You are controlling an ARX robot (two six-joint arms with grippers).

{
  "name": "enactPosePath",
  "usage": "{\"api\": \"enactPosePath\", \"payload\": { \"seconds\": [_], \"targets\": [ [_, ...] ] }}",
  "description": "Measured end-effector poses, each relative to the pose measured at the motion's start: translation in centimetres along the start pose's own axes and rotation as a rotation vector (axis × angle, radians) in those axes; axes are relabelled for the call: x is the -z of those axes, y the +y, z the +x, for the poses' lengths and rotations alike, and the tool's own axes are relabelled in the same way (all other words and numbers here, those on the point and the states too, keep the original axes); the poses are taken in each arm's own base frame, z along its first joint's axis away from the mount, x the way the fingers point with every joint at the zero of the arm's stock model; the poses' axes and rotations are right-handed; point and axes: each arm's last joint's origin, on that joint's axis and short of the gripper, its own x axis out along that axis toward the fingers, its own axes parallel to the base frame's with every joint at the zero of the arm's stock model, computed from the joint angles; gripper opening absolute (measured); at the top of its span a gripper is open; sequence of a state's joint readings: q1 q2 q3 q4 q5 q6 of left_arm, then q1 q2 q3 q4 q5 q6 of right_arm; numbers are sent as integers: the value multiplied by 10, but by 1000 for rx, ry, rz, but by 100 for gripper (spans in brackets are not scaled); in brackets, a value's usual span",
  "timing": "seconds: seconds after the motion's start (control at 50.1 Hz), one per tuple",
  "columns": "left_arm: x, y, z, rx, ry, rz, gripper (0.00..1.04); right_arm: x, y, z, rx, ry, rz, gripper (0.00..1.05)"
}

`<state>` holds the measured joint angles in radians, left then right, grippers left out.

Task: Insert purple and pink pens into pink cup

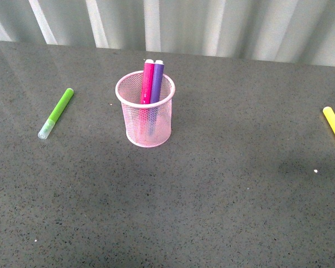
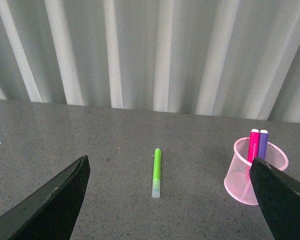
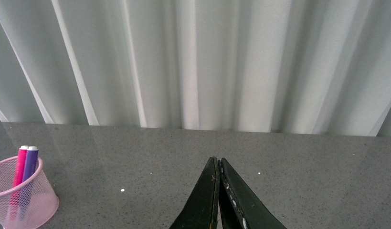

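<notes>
Both task pens, the pink pen (image 1: 148, 82) and purple pen (image 1: 157, 81), are shown standing inside the pink cup (image 1: 146, 120) toward the desk's rear edge, the left tool (image 2: 170, 200) spread apart, the right tool (image 3: 218, 191) pressed together, and the task judged complete.

Even, soft daylight-type lighting in all 3 views, none dark. Front view: worktop (image 1: 212, 195) shows pale sheen streaks at far left w/ faint reflection of the curtain (image 1: 212, 28); broad soft shadow patches near the front edge and at right. Pink cup (image 1: 145, 109) casts only a weak shadow. Curtain folds bright, slightly washed out in wrist views. Focus decent throughout; left pincer (image 2: 170, 200) fingers dark, edges a bit soft. Some grain on worktop.
</notes>
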<state>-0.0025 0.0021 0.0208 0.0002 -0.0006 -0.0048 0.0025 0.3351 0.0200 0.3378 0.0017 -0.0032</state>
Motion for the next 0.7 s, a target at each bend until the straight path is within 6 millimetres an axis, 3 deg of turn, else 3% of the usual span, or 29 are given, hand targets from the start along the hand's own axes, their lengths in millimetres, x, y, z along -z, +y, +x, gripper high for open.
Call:
{"api": "enactPosePath", "payload": {
  "seconds": [0.698],
  "targets": [
    [0, 0, 0, 0, 0, 0, 98, 2, 0, -22, 0, 1, 0, 3]
  ]
}}
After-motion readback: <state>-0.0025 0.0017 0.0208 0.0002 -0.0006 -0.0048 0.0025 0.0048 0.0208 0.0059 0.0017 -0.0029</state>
